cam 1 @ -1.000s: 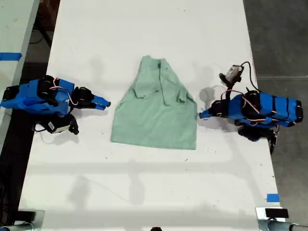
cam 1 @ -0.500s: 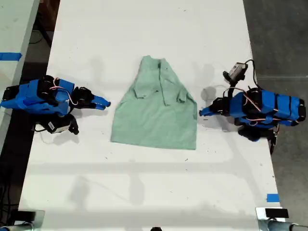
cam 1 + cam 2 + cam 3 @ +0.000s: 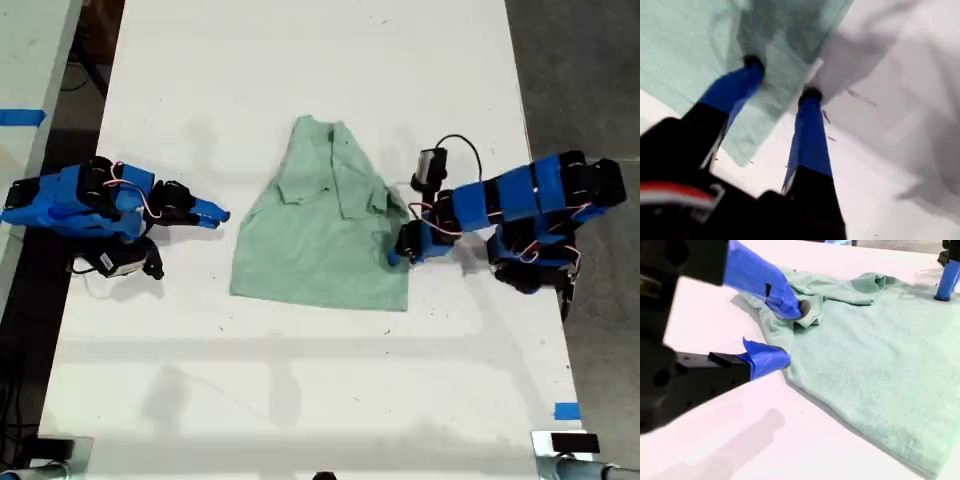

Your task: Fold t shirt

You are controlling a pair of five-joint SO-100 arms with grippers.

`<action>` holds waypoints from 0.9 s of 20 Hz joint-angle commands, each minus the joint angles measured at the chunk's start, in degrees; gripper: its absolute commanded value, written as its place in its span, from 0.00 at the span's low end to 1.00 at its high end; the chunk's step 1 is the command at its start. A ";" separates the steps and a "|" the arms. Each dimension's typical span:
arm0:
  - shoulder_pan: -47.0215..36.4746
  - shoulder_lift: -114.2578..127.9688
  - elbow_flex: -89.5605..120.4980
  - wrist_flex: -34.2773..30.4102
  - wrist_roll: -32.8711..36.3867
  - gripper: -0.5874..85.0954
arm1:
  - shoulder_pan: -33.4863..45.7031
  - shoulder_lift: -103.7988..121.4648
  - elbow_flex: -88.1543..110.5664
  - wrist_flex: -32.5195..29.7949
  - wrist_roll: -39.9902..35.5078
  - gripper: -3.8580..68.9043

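We are holding our second gripper [image 3: 790,335] low over the white table [image 3: 300,380], jaws spread with nothing between them. One blue fingertip [image 3: 799,306] is hovering near a rumpled fold at the shirt's side, and the other is hovering just beside the cloth's edge. In the exterior view this gripper [image 3: 215,213] is sitting at the exterior view's left, close to the shirt.

The t shirt [image 3: 320,250] is lying flat in the middle of the table, pale mint green and wrinkled. Its sleeves are folded in over the chest, its collar is pointing toward the top of the exterior view, and its hem is running straight across nearer the bottom.

Across the cloth, at the exterior view's right, we are reaching our first gripper [image 3: 395,250] onto the shirt's side edge. Its jaws [image 3: 782,78] are standing apart, one dark tip over the fabric [image 3: 685,50] and the other right at the cloth's border. We cannot tell whether they are pressing down.
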 commanded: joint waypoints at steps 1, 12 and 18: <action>0.00 0.35 0.35 0.09 -0.18 0.14 | -0.79 -10.63 -6.42 2.20 1.41 0.03; -0.09 0.35 0.35 0.09 -0.18 0.14 | -0.44 -38.06 -76.82 37.97 -10.90 0.06; -0.09 0.35 0.35 0.09 -0.18 0.14 | -1.49 -35.86 -74.18 39.20 -6.06 0.44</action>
